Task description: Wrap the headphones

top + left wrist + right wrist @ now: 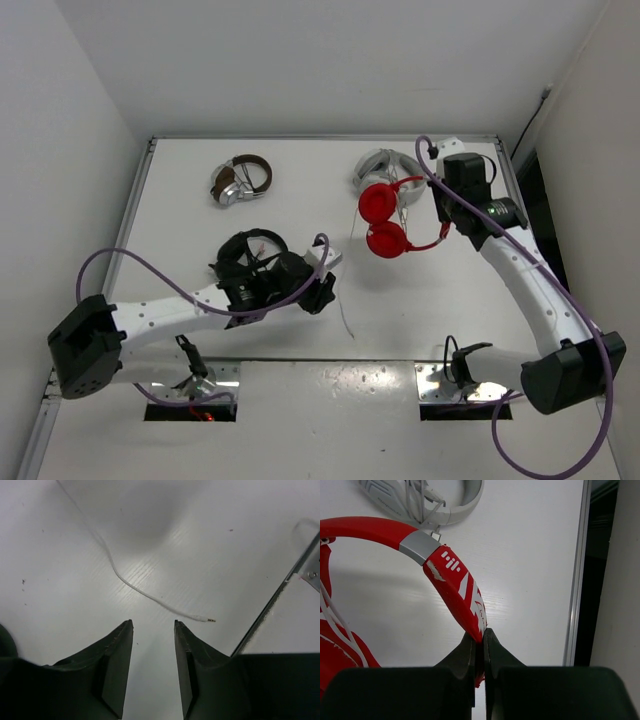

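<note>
The red headphones point(388, 220) hang in the air over the back right of the table, earcups to the left. My right gripper point(444, 230) is shut on their thin headband point(454, 577), which runs up and left out of my right gripper point(481, 632). Their white cable point(347, 322) trails toward the table's front. In the left wrist view the cable point(125, 580) ends in a small plug point(210, 620) on the bare table. My left gripper point(153, 623) is open just short of that plug, with nothing between its fingers point(120, 645). My left gripper point(325, 297) sits mid-table.
Black headphones point(245, 250) lie under my left arm. A silver and brown pair point(240, 180) is at the back left. A white-grey pair point(385, 165) lies right behind the red one. The table's right edge point(575, 580) is close to my right gripper.
</note>
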Robot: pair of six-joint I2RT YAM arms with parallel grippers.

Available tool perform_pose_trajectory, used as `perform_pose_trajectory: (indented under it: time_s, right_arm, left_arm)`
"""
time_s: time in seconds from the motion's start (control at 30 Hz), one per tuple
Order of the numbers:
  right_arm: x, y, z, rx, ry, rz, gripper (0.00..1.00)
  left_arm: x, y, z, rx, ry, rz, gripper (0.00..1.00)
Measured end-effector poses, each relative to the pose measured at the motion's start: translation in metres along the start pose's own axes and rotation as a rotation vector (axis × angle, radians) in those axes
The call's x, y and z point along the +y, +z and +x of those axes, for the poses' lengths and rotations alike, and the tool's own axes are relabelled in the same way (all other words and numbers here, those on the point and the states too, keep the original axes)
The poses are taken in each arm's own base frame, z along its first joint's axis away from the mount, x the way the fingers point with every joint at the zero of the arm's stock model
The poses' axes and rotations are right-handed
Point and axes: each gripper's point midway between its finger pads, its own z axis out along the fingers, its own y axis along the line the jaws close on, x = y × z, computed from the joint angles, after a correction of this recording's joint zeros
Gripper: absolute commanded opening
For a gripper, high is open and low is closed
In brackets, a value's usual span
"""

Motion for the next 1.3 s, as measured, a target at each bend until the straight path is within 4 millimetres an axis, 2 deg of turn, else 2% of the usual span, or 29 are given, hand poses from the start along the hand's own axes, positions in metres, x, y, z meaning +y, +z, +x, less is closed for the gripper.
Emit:
perform_pose_trajectory:
  time_s: [0.1,0.13,0.17,0.2,0.23,0.27,0.4,0.53,0.67,0.77,0.8,0.83,0.87,0.93,0.97,1.03,1.07,1.17,1.3]
  right_arm:
    - [-0.001,0.001,0.001,0.002,0.013,0.001,0.0]
    - [-0.001,0.001,0.001,0.002,0.015,0.001,0.0]
    - [-0.001,0.001,0.001,0.002,0.016,0.0,0.0]
    - [-0.001,0.001,0.001,0.002,0.016,-0.001,0.0]
    - [-0.001,0.001,0.001,0.003,0.017,-0.002,0.0]
    - [0.0,0.001,0.002,0.005,0.018,-0.003,0.0]
    - [0.001,0.003,0.011,0.023,0.011,-0.004,0.0]
    - [0.001,0.001,0.017,0.028,0.009,-0.003,0.0]
    - [0.0,-0.003,0.016,0.014,0.014,0.0,0.0]
    - [-0.003,-0.003,0.016,0.012,0.022,0.0,0.0]
    - [-0.004,-0.003,0.016,0.014,0.025,0.002,0.0]
    - [-0.005,-0.003,0.017,0.016,0.028,0.003,0.0]
    - [-0.006,-0.003,0.017,0.019,0.031,0.005,0.0]
    - [-0.008,-0.003,0.018,0.022,0.037,0.008,0.0]
    - [-0.008,-0.003,0.019,0.024,0.039,0.009,0.0]
    - [-0.009,-0.003,0.019,0.025,0.04,0.01,0.0]
    - [-0.008,-0.003,0.019,0.025,0.04,0.009,0.0]
    - [-0.009,-0.002,0.019,0.026,0.045,0.011,0.0]
    - [-0.01,-0.001,0.021,0.032,0.057,0.017,0.0]
  left_arm:
    - [0.003,0.014,0.013,0.05,-0.088,-0.063,0.46]
    - [0.001,0.02,0.019,0.074,-0.122,-0.076,0.5]
    - [-0.001,0.024,0.024,0.096,-0.146,-0.084,0.59]
    - [-0.004,0.028,0.027,0.113,-0.169,-0.091,0.73]
    - [-0.007,0.032,0.03,0.126,-0.185,-0.092,0.95]
    - [-0.011,0.034,0.033,0.144,-0.194,-0.086,1.0]
    - [-0.029,0.039,0.027,0.158,-0.247,-0.039,1.0]
    - [-0.033,0.037,0.012,0.146,-0.346,0.034,1.0]
    - [-0.008,0.036,-0.007,0.107,-0.447,0.066,1.0]
    - [0.005,0.033,-0.011,0.093,-0.463,0.037,1.0]
    - [0.004,0.031,-0.009,0.098,-0.466,0.034,0.98]
    - [0.004,0.03,-0.007,0.099,-0.471,0.026,0.86]
    - [0.004,0.028,-0.004,0.103,-0.479,0.014,0.6]
    - [0.006,0.024,0.01,0.129,-0.488,-0.029,0.4]
    - [0.006,0.023,0.018,0.148,-0.483,-0.057,0.37]
    - [0.004,0.022,0.032,0.184,-0.473,-0.101,0.39]
    - [0.004,0.023,0.039,0.203,-0.468,-0.129,0.33]
    - [0.007,0.03,0.062,0.272,-0.457,-0.216,0.33]
    - [0.008,0.047,0.081,0.363,-0.448,-0.309,0.44]
